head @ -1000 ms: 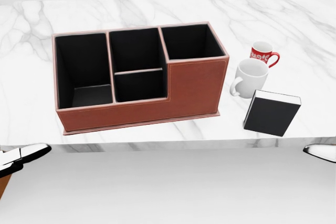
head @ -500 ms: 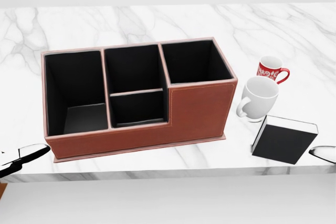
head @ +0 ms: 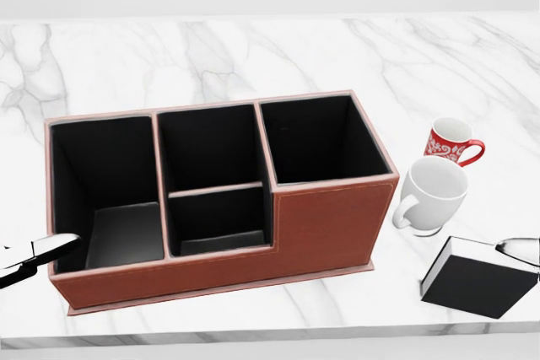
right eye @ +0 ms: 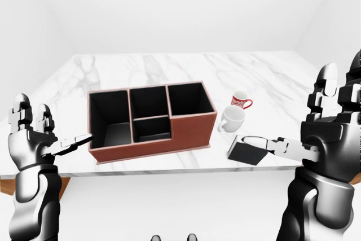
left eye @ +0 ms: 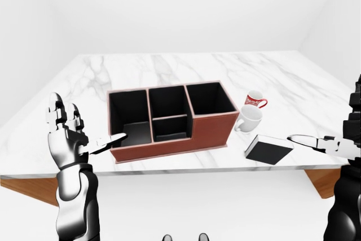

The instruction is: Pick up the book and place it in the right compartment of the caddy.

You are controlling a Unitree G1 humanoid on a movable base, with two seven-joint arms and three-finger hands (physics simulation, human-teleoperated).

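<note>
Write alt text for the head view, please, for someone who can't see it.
A brown caddy with four empty black compartments sits on a white marble table. To its right stand a white mug and a red mug, with a black book standing below them.

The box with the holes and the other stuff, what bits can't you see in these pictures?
- Caddy: the right compartment's floor, hidden by its own tall wall in every view.
- Book: any title; only a plain black cover shows. In the right-eye view a finger of the right hand crosses its corner.
- White mug and red mug: their undersides, resting on the table.
- Left hand: cut off by the head view's left edge.
</note>
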